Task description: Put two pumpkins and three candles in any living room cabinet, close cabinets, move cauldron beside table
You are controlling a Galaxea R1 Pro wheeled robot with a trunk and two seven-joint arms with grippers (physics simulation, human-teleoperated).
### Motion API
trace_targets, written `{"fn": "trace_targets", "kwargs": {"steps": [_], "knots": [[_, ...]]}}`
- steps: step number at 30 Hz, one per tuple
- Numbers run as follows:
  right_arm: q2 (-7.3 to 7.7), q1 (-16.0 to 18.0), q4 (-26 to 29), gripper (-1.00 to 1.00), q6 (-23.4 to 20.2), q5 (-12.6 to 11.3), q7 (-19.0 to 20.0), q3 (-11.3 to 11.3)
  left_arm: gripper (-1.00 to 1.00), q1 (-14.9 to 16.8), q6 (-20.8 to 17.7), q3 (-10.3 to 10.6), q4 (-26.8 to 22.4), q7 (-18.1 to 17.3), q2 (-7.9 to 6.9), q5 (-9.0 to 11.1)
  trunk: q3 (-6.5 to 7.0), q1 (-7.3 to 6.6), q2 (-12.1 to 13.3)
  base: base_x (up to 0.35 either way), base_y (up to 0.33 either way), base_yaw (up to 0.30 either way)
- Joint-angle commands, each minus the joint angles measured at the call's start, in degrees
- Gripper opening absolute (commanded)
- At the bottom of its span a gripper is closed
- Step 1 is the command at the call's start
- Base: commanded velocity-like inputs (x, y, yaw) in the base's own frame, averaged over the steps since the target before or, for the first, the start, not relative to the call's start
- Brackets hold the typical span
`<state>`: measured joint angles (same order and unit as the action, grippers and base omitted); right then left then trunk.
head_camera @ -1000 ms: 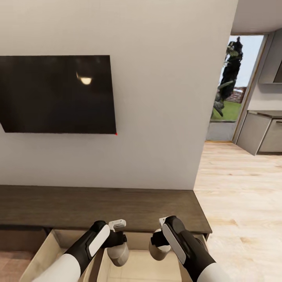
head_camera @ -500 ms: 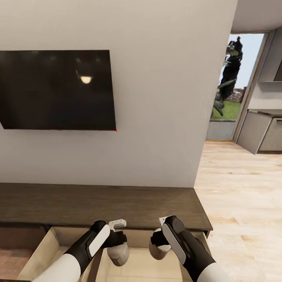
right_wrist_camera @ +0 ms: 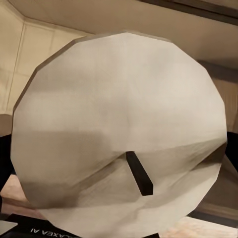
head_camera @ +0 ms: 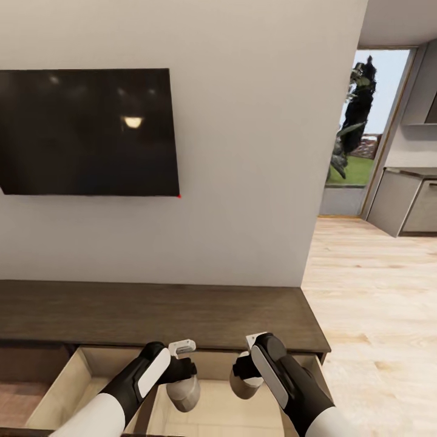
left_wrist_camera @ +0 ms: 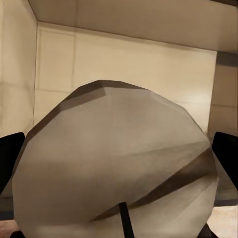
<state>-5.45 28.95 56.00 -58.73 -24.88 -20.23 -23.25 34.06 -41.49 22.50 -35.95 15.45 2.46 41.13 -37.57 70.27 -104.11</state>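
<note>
While both arms hang over the open drawers of the cabinet (head_camera: 182, 312), the main risk is a bad release. Left gripper (head_camera: 182, 385) has a candle (head_camera: 185, 391) clamped between its fingers, right gripper (head_camera: 247, 381) has a second candle (head_camera: 244, 384) the same way; both candles sit above the pale drawer interior, close under the cabinet's top edge.

Failure modes from here:
- Candle clips the overhanging dark top if the arm goes forward before going down. Clearance to that lip looks slim in the head view.
- Left candle hangs near the divider between two drawer bays. Dropped there, it could land on the wall and roll out onto the floor.
- Short thick cylinder let go from height will likely tip and roll. Fine inside the drawer, bad if it jams against the front and blocks closing.
- Arms are near each other, so lowering both together risks a knock.

Candle appearance: cream-white, faceted low-poly cylinder. The left wrist view (left_wrist_camera: 116, 163) looks onto its end face, with a thin dark wick and grey shading bands, and dark finger edges on both sides. The right wrist view (right_wrist_camera: 121, 148) is the same, with a thicker wick stub. I can't judge how deep in the pads either one sits, since the candle bodies hide the contact.
</note>
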Motion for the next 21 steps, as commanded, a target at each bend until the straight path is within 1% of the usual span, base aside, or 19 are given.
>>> {"fn": "trace_targets", "kwargs": {"steps": [1,21], "knots": [[0.00,0.1,0.0,-1.00,-0.1,-0.7,-0.6,-0.1,-1.00,0.0,0.0,0.2,0.0,0.6,-0.07,0.6,-0.24,0.22,-0.4,0.000,0.000,0.000],[0.00,0.1,0.0,-1.00,0.0,-0.7,-0.3,-0.1,-1.00,0.0,1.1,0.3,-0.1,0.5,-0.07,0.5,-3.83,4.61,-8.5,0.000,0.000,0.000]]}}
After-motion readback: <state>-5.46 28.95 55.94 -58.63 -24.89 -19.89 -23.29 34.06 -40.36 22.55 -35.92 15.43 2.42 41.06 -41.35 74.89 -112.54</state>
